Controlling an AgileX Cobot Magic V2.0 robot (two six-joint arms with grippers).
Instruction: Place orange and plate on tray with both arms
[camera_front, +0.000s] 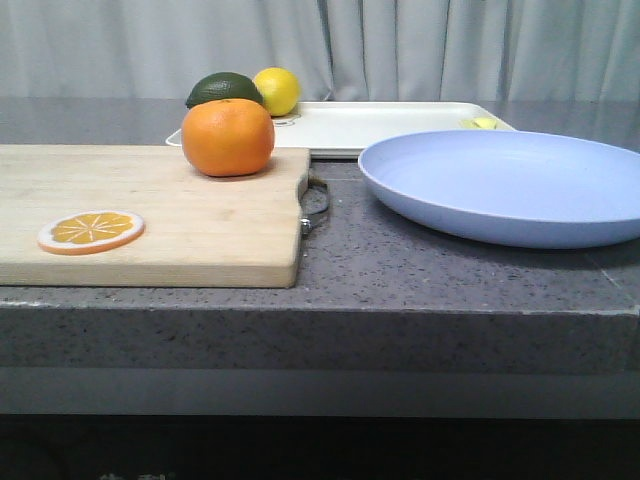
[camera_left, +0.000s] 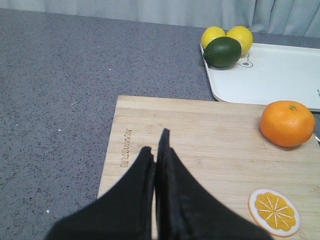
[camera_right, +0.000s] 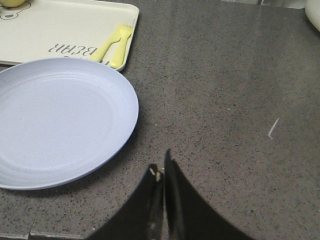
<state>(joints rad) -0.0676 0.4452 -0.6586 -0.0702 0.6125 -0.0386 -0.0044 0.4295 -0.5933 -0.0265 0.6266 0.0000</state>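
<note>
While the orange (camera_front: 228, 137) sits on the wooden cutting board (camera_front: 190, 215) near its far right corner, the left tool (camera_left: 156, 147) hovers above the board with fingers pressed together, holding nothing. Beside the board, the plate (camera_front: 510, 185) rests on the grey desk (camera_front: 400, 270), just in front of the tray (camera_front: 385, 125). Seemingly over bare desk beside the plate, the right tool (camera_right: 161, 167) is closed and empty
</note>
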